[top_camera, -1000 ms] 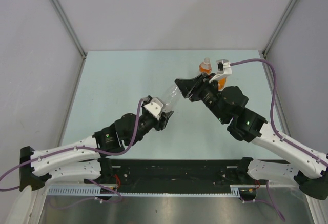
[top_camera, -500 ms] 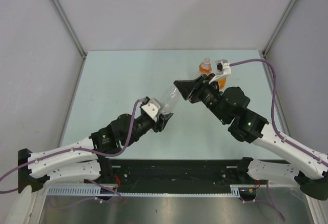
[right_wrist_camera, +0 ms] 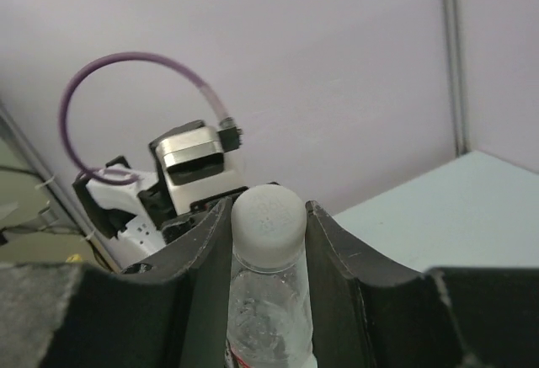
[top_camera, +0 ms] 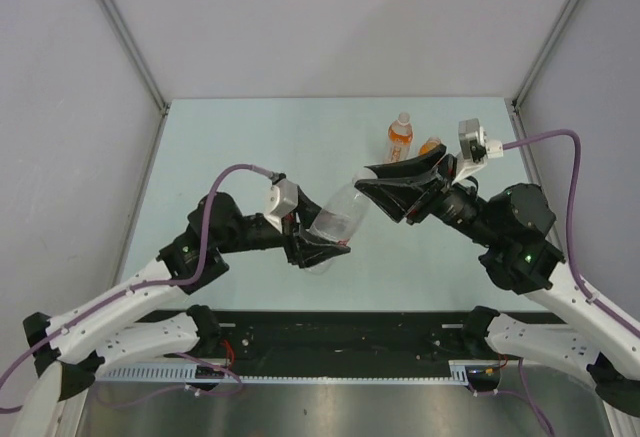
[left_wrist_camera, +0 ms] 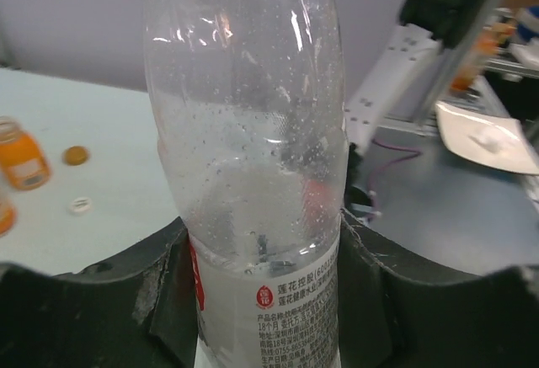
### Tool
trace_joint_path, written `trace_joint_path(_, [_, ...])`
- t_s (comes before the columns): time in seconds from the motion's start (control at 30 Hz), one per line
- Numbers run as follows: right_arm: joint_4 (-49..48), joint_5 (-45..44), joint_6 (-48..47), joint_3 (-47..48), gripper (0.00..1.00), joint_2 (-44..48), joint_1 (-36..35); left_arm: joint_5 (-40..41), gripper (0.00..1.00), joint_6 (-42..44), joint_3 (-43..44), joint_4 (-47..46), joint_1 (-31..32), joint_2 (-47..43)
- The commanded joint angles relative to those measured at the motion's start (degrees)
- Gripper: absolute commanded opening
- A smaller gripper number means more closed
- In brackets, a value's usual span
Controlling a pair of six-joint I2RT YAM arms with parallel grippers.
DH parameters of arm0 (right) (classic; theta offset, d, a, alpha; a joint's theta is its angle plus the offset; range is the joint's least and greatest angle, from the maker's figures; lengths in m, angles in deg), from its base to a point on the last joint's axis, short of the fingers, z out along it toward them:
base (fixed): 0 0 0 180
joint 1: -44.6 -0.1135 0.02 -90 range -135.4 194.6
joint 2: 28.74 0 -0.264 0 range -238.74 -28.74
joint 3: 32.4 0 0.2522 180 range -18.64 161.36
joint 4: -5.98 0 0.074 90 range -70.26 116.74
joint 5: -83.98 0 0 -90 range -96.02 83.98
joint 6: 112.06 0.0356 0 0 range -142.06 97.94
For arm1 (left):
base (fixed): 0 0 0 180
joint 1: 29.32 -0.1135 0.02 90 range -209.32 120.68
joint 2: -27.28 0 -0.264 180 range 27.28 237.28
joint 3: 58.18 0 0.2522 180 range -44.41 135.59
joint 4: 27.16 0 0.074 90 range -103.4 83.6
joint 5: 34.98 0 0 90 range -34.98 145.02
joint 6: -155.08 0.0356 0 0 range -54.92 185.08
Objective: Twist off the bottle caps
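Tabletop [left_wrist_camera: 109, 107] right of the left gripper [top_camera: 322, 245] holds a loose orange cap [left_wrist_camera: 76, 156] and white cap [left_wrist_camera: 80, 205]. That gripper clamps the clear bottle [left_wrist_camera: 253, 132], while the right gripper [top_camera: 365, 178] pinches the bottle's own cap [right_wrist_camera: 267, 215], seemingly the last.

The table [top_camera: 230, 157] lies open from nine to eleven o'clock; a clear bottle [top_camera: 338, 221] bars the centre; a tall orange bottle [top_camera: 400, 137] and a squat orange bottle [top_camera: 430, 144] stand at one o'clock.

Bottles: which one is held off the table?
The clear labelled bottle, left gripper on its body, right gripper on its white cap; the taller orange bottle and squat orange bottle stand on the table.
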Motion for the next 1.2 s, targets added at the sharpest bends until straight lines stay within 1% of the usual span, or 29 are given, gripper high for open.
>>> trace_joint_path(0.0, [-3.8,21.9,-2.7,-0.7,0.0,-1.6,2.5,-32.7,0.0,-8.6,3.0,-6.9,-2.4,3.2])
trace_joint_path(0.03, [-4.6,24.8,-2.0,-0.7,0.0,-1.9,3.0,-34.9,0.0,-10.0,3.0,-8.6,-3.4,4.4])
trace_joint_path(0.07, [-6.2,27.7,-0.6,-0.7,0.0,-2.2,3.7,-37.0,0.0,-13.2,2.8,-12.4,-3.9,4.9])
trace_joint_path(0.1, [-7.1,33.4,0.3,-0.7,0.0,-2.4,4.9,-40.5,0.0,-14.9,2.7,-14.6,-4.5,5.4])
trace_joint_path(0.13, [-8.2,36.2,1.1,-0.7,0.0,-2.7,5.5,-42.6,0.0,-16.6,2.6,-16.9,-4.7,6.1])
trace_joint_path(0.17, [-9.9,38.6,1.8,-0.7,0.0,-2.8,5.9,-44.0,0.0,-19.8,2.1,-21.3,-4.8,7.1])
trace_joint_path(0.2, [-10.7,42.5,3.0,-0.7,0.0,-3.0,6.7,-44.9,0.0,-21.0,2.1,-22.8,-4.9,7.6])
trace_joint_path(0.27, [-12.4,45.9,4.0,-0.7,0.0,-2.9,7.3,-47.1,0.0,-23.8,2.2,-26.9,-5.1,8.9])
trace_joint_path(0.37, [-13.9,52.9,5.3,-0.7,0.0,-2.6,8.4,-48.8,0.0,-25.0,2.8,-28.8,-5.3,9.8])
trace_joint_path(0.43, [-15.0,55.6,6.1,-0.7,0.0,-2.5,8.5,-49.9,0.0,-25.9,2.8,-31.1,-5.3,10.3])
trace_joint_path(0.47, [-15.1,58.2,6.1,-0.7,0.0,-2.4,8.5,-50.1,0.0,-27.5,2.8,-32.1,-5.3,10.8])
trace_joint_path(0.57, [-15.2,62.2,5.7,-0.7,0.0,-2.2,8.1,-50.9,0.0,-31.0,2.6,-36.6,-5.3,11.8])
trace_joint_path(0.73, [-13.3,66.0,2.6,-0.7,0.0,-2.2,7.8,-51.3,0.0,-38.5,1.4,-47.2,-5.2,13.8])
trace_joint_path(0.83, [-12.3,67.8,1.8,-0.7,0.0,-2.4,7.6,-51.6,0.0,-40.7,1.0,-50.2,-5.2,14.3])
trace_joint_path(1.0, [-11.5,69.1,0.8,-0.7,0.0,-3.2,7.6,-51.8,0.0,-40.5,0.8,-49.9,-5.2,14.6])
trace_joint_path(1.1, [-11.1,68.4,0.7,-0.7,0.0,-3.4,7.6,-51.5,0.0,-36.5,1.4,-44.4,-5.2,14.3])
trace_joint_path(1.13, [-10.9,67.9,0.9,-0.7,0.0,-3.2,7.8,-51.3,0.0,-32.5,2.1,-39.2,-5.2,14.2])
trace_joint_path(1.17, [-10.7,66.4,1.1,-0.7,0.03,-3.2,8.3,-51.0,0.0,-30.1,2.7,-36.0,-5.2,13.6])
